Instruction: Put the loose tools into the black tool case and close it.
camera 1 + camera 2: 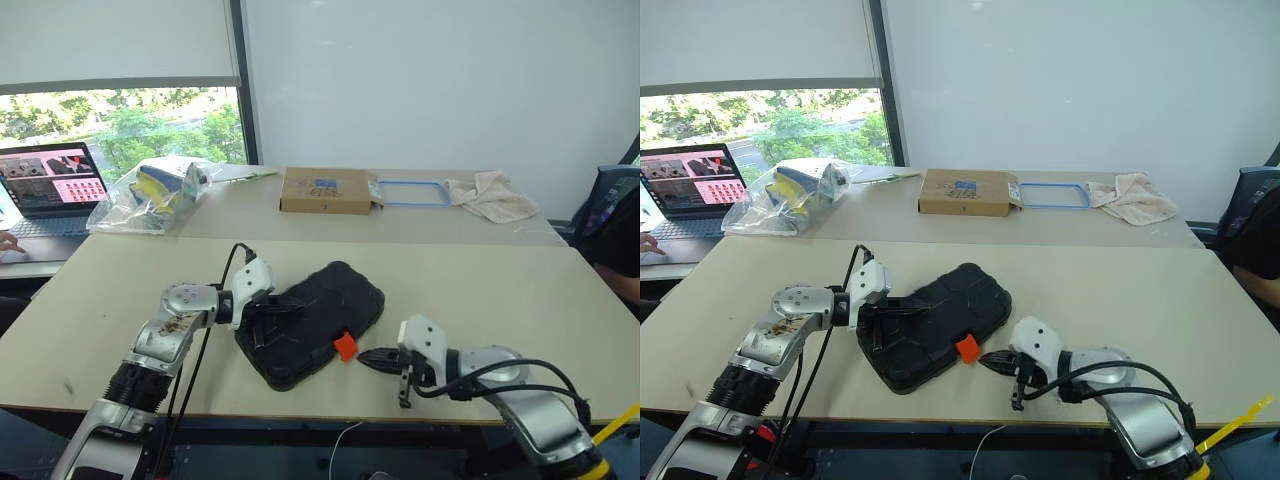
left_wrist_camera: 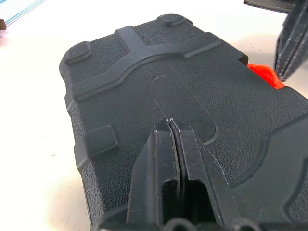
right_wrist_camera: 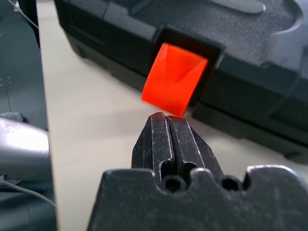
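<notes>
The black tool case [image 1: 320, 310] lies shut on the near table, its lid down and its orange latch [image 1: 345, 346] sticking out from the front edge. My left gripper [image 1: 297, 309] is shut, and its fingertips [image 2: 169, 122] rest on the textured lid near the middle. My right gripper [image 1: 362, 357] is also shut and empty. It points at the orange latch [image 3: 175, 79], with its tip [image 3: 165, 117] just short of it, low over the tabletop. The loose tools are out of view.
On the far table stand a flat brown cardboard box [image 1: 326, 190], a clear plastic bag [image 1: 150, 195], a blue frame [image 1: 412, 193] and a crumpled cloth [image 1: 490, 195]. A laptop [image 1: 50, 180] with a person's hand [image 1: 8, 240] is at far left. Another person sits at the right edge [image 1: 615, 240].
</notes>
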You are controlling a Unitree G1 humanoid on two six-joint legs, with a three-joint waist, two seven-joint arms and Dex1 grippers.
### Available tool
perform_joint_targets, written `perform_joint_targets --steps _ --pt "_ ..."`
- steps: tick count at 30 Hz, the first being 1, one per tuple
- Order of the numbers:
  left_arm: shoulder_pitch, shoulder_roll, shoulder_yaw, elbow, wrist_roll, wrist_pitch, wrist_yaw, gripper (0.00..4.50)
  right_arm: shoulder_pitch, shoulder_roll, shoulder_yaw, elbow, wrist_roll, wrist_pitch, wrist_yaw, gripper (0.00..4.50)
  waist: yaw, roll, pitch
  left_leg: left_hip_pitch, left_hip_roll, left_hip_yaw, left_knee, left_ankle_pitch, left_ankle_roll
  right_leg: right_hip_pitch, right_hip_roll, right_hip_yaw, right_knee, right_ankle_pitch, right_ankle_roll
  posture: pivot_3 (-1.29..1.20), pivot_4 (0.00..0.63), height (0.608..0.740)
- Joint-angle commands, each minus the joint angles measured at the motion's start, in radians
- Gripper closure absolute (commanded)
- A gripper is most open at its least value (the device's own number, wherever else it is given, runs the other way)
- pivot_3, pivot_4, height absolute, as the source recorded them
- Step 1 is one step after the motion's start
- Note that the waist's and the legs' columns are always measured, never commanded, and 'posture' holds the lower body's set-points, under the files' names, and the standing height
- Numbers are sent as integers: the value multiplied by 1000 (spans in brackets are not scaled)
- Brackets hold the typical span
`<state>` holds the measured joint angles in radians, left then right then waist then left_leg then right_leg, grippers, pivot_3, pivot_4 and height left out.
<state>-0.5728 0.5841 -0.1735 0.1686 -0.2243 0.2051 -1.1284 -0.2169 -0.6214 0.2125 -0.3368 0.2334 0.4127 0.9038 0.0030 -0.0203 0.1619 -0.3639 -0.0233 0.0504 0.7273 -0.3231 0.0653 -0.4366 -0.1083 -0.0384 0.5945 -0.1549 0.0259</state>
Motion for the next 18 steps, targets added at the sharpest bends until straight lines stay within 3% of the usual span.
perform_joint_targets --steps 1,18 --pt "42 23 -21 27 39 23 -2 4427 -35 21 9 10 -8 -29 -2 4500 -1 0 0 0 0 0 0 0 0 0 0 0 0 0 0 0 150 740" --pt "61 36 -15 -9 37 52 8 4427 -111 122 57 105 -47 -94 -2 4500 -19 0 0 1 3 0 0 1 -2 -1 2 0 0 1 -1 0 150 740"
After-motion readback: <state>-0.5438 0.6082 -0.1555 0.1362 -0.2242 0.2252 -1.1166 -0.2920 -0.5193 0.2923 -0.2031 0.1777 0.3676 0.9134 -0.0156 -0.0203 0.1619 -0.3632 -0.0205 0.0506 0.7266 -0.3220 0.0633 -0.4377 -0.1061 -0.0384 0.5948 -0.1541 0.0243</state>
